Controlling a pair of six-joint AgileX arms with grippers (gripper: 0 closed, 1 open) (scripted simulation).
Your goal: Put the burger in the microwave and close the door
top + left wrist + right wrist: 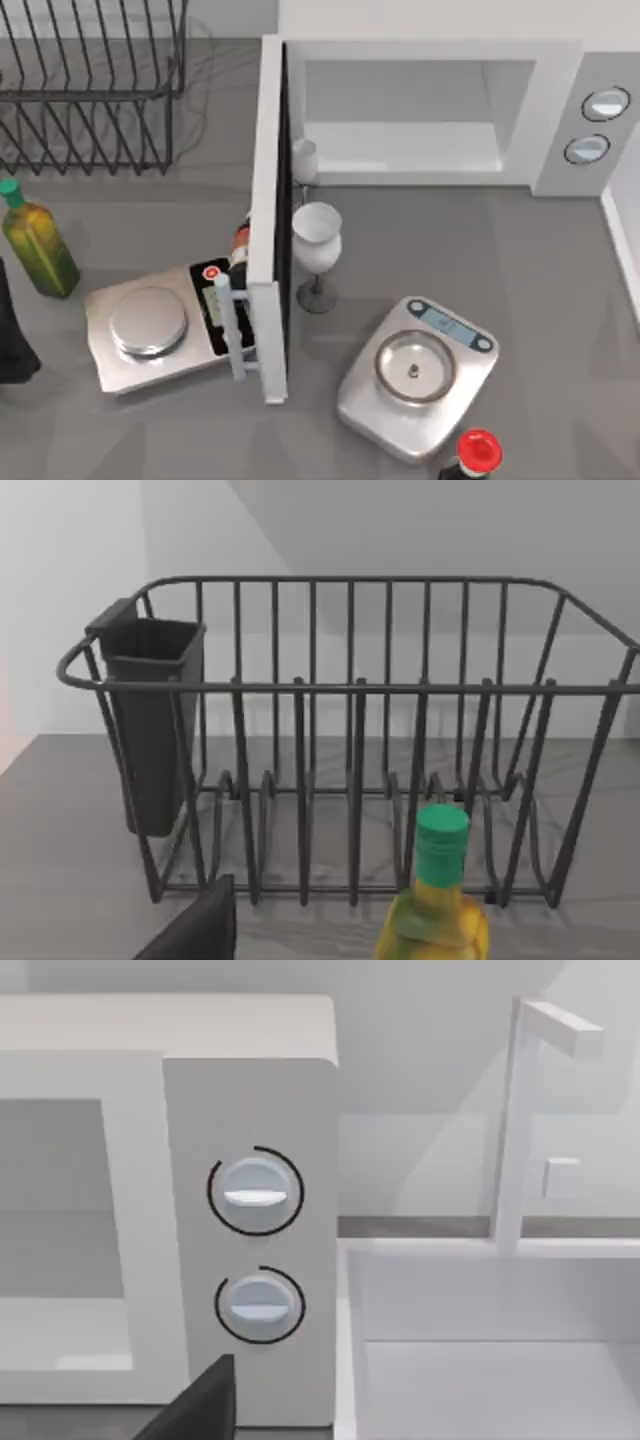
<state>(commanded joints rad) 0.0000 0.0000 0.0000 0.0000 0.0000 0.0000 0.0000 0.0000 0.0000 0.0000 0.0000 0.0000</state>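
Overhead, the microwave (430, 110) stands at the back of the grey desk (540, 260) with its cavity open, and the door (268, 210) is swung out toward the front, edge-on to the camera, its pale bar handle on the left face. No burger can be made out anywhere on the desk or in the cavity, so its place cannot be told. A wine glass (317, 245) stands just beside the door's dark inner face; a second glass (304, 160) sits nearer the cavity. Left of the door lies a square scale (160, 325), with a dark bottle (240, 245) partly hidden behind the door. Right of it, a round-pan scale (418, 375), and a red-capped bottle (477, 452) at the front edge. A wire rack (95, 85) fills the back left — an olive-oil bottle (38, 245) stands before it. The left arm (12, 330) is a dark shape at the left edge; whether either tool is open or closed cannot be told.
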